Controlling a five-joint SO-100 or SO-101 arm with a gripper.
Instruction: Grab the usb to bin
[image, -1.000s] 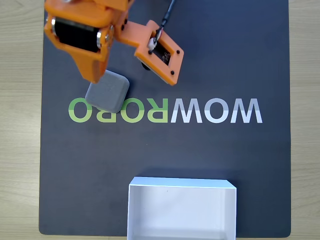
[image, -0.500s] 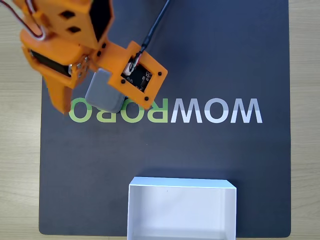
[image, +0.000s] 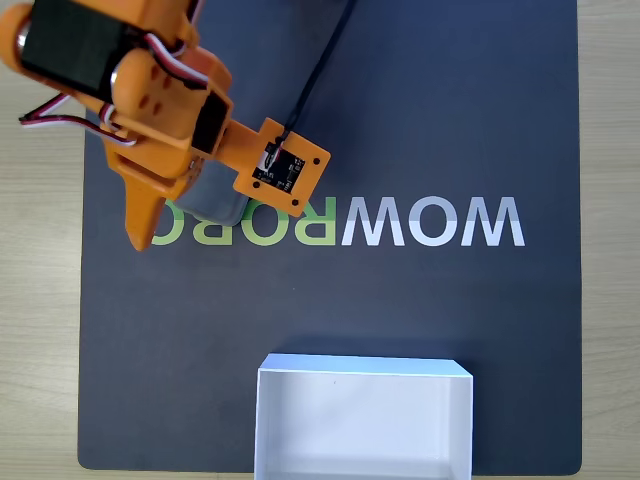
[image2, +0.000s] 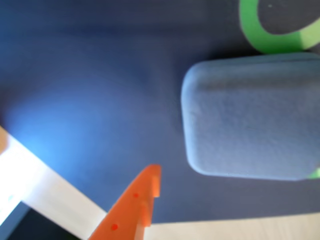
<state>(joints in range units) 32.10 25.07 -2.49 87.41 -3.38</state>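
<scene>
The end effector (image: 175, 215) hangs low over the upper left part of the dark mat (image: 450, 120), and the usb (image2: 252, 117), a flat grey square block with rounded corners, lies on the mat directly under it. In the fixed view the orange arm covers most of the block, so a mere strip of grey (image: 222, 205) peeks out between the long pointed finger (image: 140, 225) and the little camera board (image: 282, 170). From that it appears the pointed finger stands just off the block's left edge, while the other finger is hidden beneath the arm; the jaws are wide open, and nothing suggests the block is gripped, since it sits flat on the mat. The wrist view agrees: the block lies just to the right of the orange fingertip (image2: 147, 187), with a narrow band of bare mat between them, not touching. Being square, the block has no long axis to speak of; its edges run slightly askew to the green and white lettering (image: 330, 222) it partly sits upon. So the coming move likely turns on bringing the fingers astride the block, one on each opposite side, before closing. The bin (image: 362, 415), a white open-top box, waits well away from the end effector at the bottom edge of the fixed view, empty, with the pale wooden worktop (image: 40, 350) showing round the mat.
</scene>
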